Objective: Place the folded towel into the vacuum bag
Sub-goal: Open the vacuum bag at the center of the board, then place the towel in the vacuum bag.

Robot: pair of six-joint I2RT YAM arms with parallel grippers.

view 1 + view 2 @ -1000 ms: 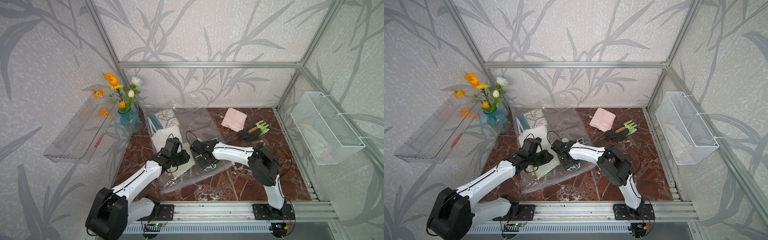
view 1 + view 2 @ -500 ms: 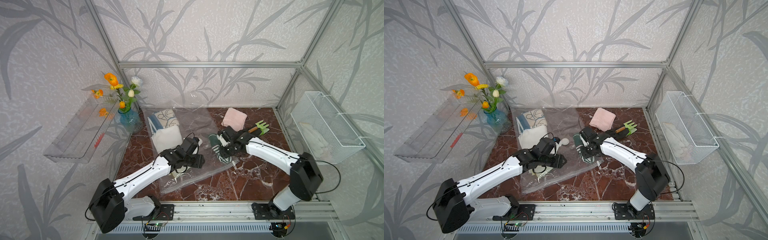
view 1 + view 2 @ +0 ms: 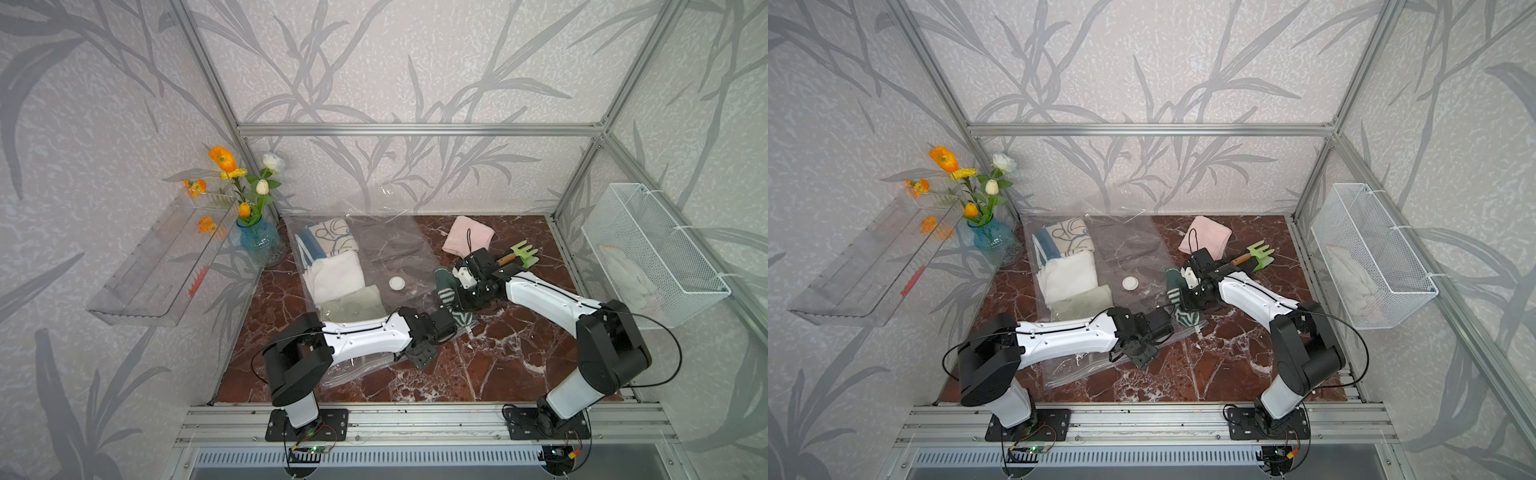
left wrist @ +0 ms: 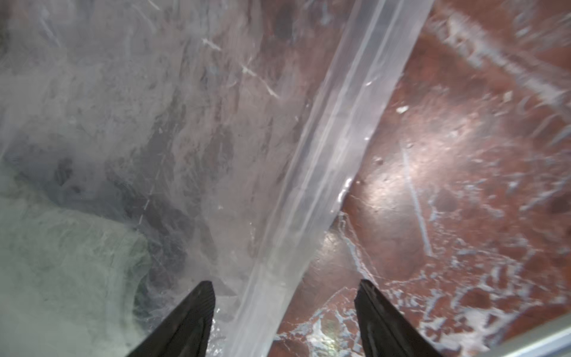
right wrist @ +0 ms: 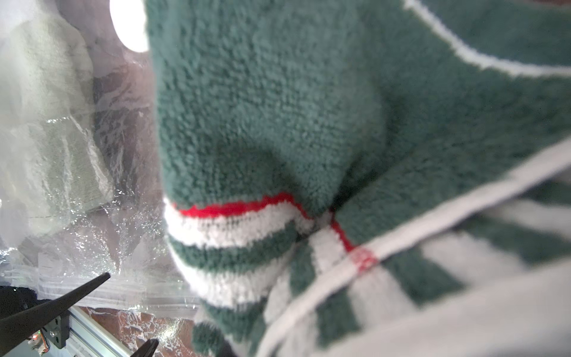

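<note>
1. Red-brown marble veined in white forms the tabletop (image 3: 498, 353). The vacuum bag (image 3: 395, 245) is spread flat on it, with its white valve (image 3: 397, 283) facing up.
2. Three folded cloths are seen through the bag's plastic: a blue-and-cream patterned one (image 3: 326, 239), a white one (image 3: 336, 274) and a pale green one (image 3: 353, 305). They are lined along the side of the bag away from the right arm.
3. The folded towel (image 3: 446, 286), green with white stripes, is clamped by the right gripper (image 3: 461, 301). It is held up at the bag's edge on the right arm's side, just beside the valve.
4. The left gripper (image 4: 284, 283) is spread wide over the bag's zip strip (image 4: 336, 154), one finger above plastic and one above bare marble.
5. A pink cloth (image 3: 467, 239) and a green hand rake (image 3: 523, 254) are left on the marble near the bag's far corner, on the right arm's side.
6. A blue glass vase (image 3: 257, 245) of flowers is stood just beside the bag's other far corner. A clear shelf (image 3: 158, 262) is fixed to the wall beyond it.
7. A white wire basket (image 3: 648, 257) is hung well apart from the bag, on the right arm's side.
8. Grey leaf-patterned wallpaper is framed by an aluminium frame (image 3: 415, 129).
</note>
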